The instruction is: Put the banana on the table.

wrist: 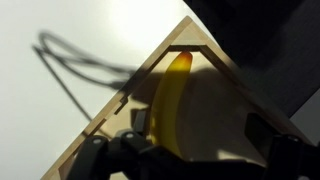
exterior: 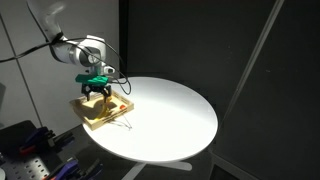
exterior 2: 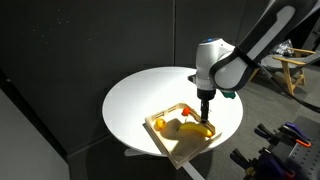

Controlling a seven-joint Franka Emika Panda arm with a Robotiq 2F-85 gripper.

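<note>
The pale-yellow banana (exterior 2: 194, 128) lies in the square wooden tray (exterior 2: 187, 150) near the edge of the round white table (exterior 2: 140, 100). In the wrist view the banana (wrist: 172, 95) points into a tray corner (wrist: 186, 47). My gripper (exterior 2: 205, 110) hangs just above the banana, fingers down. In the wrist view the gripper (wrist: 198, 130) is open, its fingers wide apart, with the banana close to the left finger. In an exterior view the gripper (exterior: 97, 92) hangs above the banana in the tray (exterior: 105, 115).
A rounder orange-brown fruit (exterior 2: 163, 125) lies in the tray beside the banana. The table top (exterior: 175, 115) stretches wide beyond the tray. Dark curtains stand behind. A wooden chair (exterior 2: 297, 65) and equipment (exterior: 30, 140) stand off the table.
</note>
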